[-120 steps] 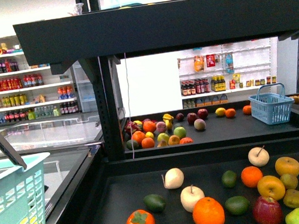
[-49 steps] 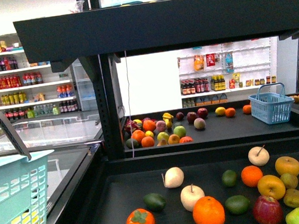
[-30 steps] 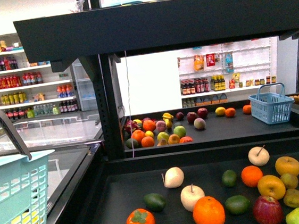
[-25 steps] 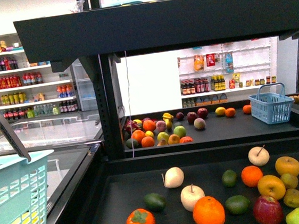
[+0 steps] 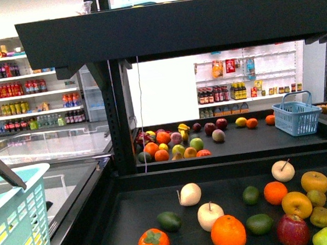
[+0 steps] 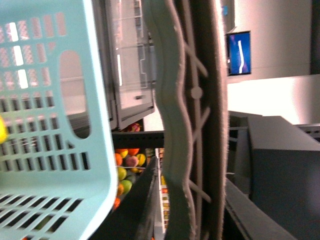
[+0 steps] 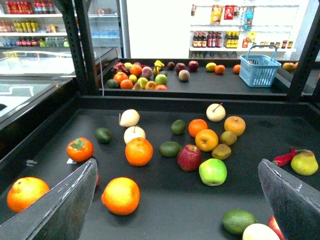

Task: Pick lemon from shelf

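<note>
— Yellow, oval, on the far tier of the shelf [image 5: 138, 219]: is that the lemon [image 5: 241, 122]?
— Likely, though it is small in the front view. It lies well to the left of the blue basket [image 5: 296, 119], just beside an orange fruit, long axis running sideways toward that basket.
— And the left wrist view?
— Filled by a pale green basket [image 6: 55, 150] and its handle. I cannot tell how the left fingers stand. A scrap of yellow shows through its slats, too little to name.
— The right wrist view?
— The right fingers [image 7: 65, 205] are spread wide and empty above the near tier. The lemon [image 7: 210, 66] sits far beyond them, again left of the blue basket.
— So which step is this?
— The approach, I judge; nothing is grasped by the right fingers. Next comes a long reach over the near fruit, closing across the lemon's short width.
</note>
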Available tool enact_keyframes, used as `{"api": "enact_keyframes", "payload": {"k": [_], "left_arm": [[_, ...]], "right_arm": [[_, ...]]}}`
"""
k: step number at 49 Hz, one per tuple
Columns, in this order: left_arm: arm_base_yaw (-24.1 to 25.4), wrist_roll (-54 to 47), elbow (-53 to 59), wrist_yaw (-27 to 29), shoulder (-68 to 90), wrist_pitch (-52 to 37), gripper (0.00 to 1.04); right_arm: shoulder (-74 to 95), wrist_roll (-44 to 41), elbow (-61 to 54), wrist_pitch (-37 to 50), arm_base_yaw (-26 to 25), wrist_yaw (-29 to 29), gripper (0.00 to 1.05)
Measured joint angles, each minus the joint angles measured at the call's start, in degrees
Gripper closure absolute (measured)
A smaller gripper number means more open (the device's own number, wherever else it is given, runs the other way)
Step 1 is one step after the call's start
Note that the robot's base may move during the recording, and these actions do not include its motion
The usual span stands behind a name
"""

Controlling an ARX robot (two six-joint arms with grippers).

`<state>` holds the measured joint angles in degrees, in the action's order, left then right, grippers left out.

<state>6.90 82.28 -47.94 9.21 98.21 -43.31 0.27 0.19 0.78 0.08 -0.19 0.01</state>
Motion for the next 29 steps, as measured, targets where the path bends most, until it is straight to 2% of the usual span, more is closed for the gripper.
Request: {"api": "enact_keyframes", "payload": {"k": [18,29], "left_arm": [[1.1,-4.5,2.1,-1.6,-2.8,4.7,0.08],[1.1,-6.6,3.1,-2.1,-6.9,9.1,0.08]], "right_arm": [[0.0,0.0,0.0,0.0,0.0,0.0,0.08],[0.0,0.0,0.0,0.0,0.0,0.0,0.08]]}}
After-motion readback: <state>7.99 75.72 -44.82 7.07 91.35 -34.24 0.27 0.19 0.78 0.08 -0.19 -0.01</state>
